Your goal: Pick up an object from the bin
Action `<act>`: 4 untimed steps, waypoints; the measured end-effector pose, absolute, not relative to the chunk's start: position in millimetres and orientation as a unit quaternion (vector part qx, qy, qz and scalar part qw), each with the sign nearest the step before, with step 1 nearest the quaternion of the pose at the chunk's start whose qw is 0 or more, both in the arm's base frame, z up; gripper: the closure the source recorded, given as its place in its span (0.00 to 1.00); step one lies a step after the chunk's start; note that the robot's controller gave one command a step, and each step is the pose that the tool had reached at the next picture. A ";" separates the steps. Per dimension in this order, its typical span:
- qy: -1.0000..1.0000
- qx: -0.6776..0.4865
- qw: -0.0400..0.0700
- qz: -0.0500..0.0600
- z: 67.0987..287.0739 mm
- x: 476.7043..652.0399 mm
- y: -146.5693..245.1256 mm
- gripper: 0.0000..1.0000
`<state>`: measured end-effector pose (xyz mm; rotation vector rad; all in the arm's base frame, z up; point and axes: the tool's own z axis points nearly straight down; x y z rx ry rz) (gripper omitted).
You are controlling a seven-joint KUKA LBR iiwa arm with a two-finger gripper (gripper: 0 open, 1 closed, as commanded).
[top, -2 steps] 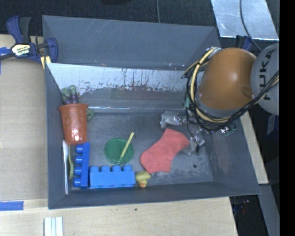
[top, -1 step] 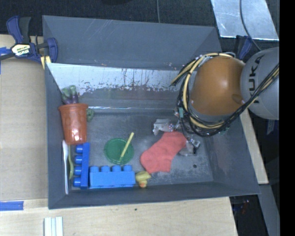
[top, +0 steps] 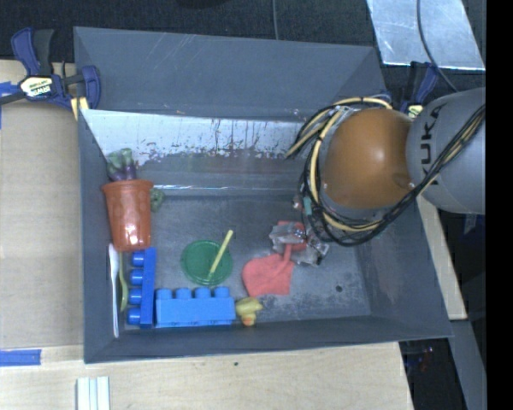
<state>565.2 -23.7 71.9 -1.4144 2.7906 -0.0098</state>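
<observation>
My gripper [top: 296, 244] reaches down into the right middle of the bin, its tip just above and touching the upper edge of a flat red-pink heart-shaped piece [top: 267, 276] on the floor. A small reddish bit shows at the fingertips, but what it belongs to is unclear. To the left lies a green round lid with a yellow straw [top: 208, 261]. A small yellow toy [top: 248, 309] rests near the front wall below the red piece.
A blue toy brick [top: 194, 307] lies along the front wall, with a second blue brick [top: 140, 287] lying along the left wall in the front-left corner. An orange-red cup [top: 127, 214] with a purple-green item behind it sits by the left wall.
</observation>
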 end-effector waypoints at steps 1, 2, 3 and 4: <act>0.892 -0.452 0.007 -0.003 72.0 565.2 -23.6 1.00; 0.892 -0.452 0.002 -0.001 97.5 561.9 -23.4 1.00; 0.892 -0.451 0.005 -0.002 136.9 564.0 -23.6 1.00; 0.893 -0.450 0.008 -0.003 165.0 565.5 -23.7 1.00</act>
